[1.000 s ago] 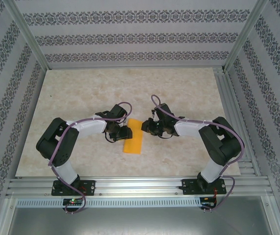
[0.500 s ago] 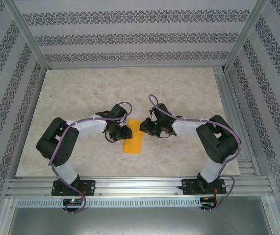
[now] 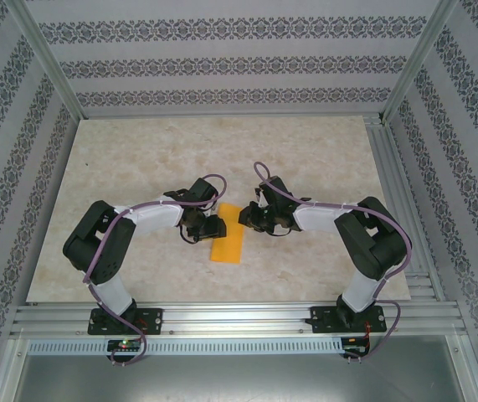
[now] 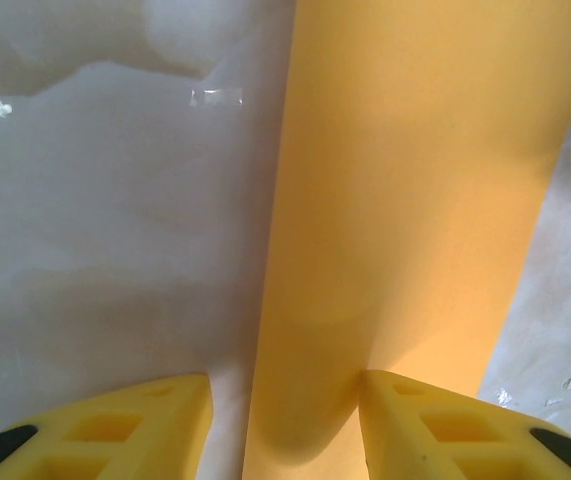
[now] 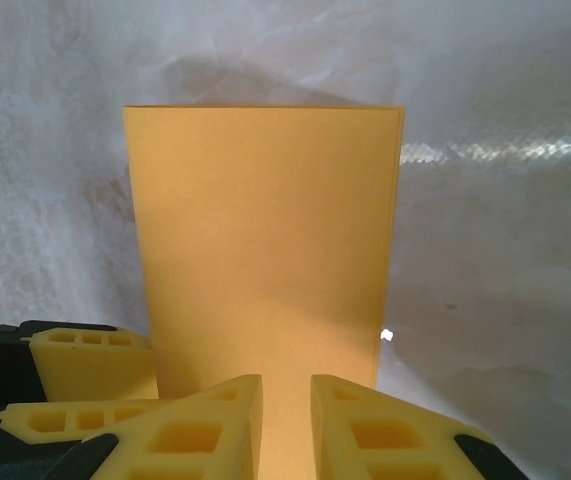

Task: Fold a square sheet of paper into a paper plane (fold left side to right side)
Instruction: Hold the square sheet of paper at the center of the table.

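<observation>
1. As laid out on the table, lies flat between the two grippers: paper, already doubled into a tall narrow strip.
2. Judged about one step in: left-to-right fold seemingly made, crease perhaps being pressed; nose corners, wings and the rest of the plane not begun.
3. Left gripper: jaws apart, edge of the strip running between its fingers, one fingertip off the paper, the other over it.
4. Right gripper: jaws almost together, a thin gap left, the strip running under its tips, stretching straight ahead; no pinch evident.
</observation>
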Tool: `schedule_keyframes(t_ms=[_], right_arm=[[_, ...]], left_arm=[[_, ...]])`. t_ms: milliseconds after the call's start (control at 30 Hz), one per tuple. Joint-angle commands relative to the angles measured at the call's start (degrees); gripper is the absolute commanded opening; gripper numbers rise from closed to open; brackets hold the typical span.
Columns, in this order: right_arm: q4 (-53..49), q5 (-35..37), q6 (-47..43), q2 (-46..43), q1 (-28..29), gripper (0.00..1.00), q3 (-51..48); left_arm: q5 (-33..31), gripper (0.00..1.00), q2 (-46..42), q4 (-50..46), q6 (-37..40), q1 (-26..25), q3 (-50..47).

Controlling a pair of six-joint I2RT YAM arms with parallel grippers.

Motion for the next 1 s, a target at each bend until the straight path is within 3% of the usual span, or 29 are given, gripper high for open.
schedule_keyframes(t_ms=[0, 433, 967], right_arm=[[0.3, 0.4, -0.5, 0.9, 1.0, 0.20, 1.5], [-1.3, 0.7, -0.8, 3.4, 1.4, 0.20, 2.4], [-12.1, 6.5, -5.5, 6.2, 2.8, 0.20, 4.8]], left_arm=[[-1.1, 0.47, 3.9, 2.9, 1.6, -1.4, -0.3], [-1.4, 0.47, 4.2, 2.6, 1.6, -1.6, -0.3], [-1.9, 0.47, 3.0, 2.5, 1.1, -1.7, -0.3]])
